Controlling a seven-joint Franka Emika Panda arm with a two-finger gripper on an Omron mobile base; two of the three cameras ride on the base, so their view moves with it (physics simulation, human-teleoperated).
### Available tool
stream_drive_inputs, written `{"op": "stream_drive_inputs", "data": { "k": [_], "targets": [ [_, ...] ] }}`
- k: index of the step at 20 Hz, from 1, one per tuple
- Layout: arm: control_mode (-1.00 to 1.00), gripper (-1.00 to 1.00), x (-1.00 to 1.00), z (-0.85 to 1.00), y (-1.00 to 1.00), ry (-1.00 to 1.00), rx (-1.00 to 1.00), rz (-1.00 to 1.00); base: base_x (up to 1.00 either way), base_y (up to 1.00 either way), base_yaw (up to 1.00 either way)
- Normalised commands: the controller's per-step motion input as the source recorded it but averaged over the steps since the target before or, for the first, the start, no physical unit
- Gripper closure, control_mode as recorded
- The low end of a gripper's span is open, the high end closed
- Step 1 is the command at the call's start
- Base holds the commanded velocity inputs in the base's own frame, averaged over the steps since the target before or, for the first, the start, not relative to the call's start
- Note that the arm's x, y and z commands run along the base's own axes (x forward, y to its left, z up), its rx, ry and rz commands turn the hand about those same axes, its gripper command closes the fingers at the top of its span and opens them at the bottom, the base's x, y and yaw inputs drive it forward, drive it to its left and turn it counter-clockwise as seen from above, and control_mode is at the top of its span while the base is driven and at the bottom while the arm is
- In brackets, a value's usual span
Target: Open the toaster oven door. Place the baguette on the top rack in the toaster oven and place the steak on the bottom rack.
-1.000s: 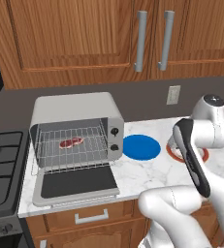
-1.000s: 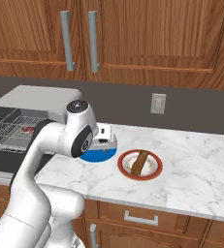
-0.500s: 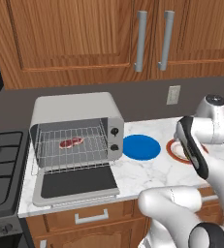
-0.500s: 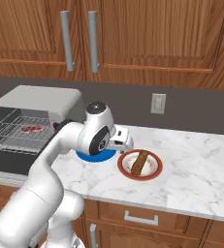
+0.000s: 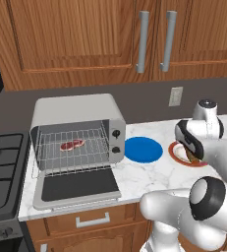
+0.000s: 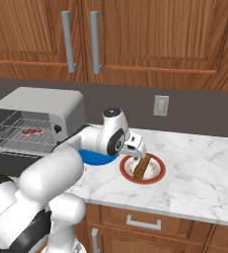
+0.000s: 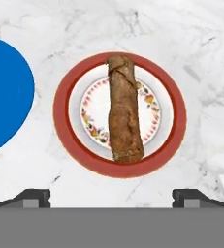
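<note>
Dark fingertips [image 7: 33, 196] are seen spread wide with nothing between them, the gripper [image 7: 114, 197] being poised above the baguette [image 7: 124, 114], presumably so that the loaf can be straddled across its narrow width. The baguette is laid lengthwise across a red-rimmed plate [image 7: 67, 94] on the marble counter [image 6: 199, 163], beside a blue plate [image 7: 4, 92]. Further off, the toaster oven [image 5: 75, 110] is found with its door [image 5: 78, 184] already folded down, and the steak [image 5: 71, 144] is rested on a wire rack; which rack cannot be told
</note>
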Motion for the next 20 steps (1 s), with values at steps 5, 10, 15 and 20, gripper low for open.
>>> {"op": "stream_drive_inputs", "data": {
  "k": [5,10,15,20],
  "targets": [
    [-1.0,-1.0,0.44,-0.47,-0.37,0.07,0.02,-0.01,0.0,0.0,0.0],
    [-1.0,-1.0,0.42,-0.37,-0.27,0.06,0.01,0.07,0.0,0.0,0.0],
    [-1.0,-1.0,0.27,-0.27,-0.21,0.05,0.01,0.15,0.0,0.0,0.0],
    [-1.0,-1.0,0.23,-0.31,-0.12,0.0,0.0,0.08,0.0,0.0,0.0]
  ]
}}
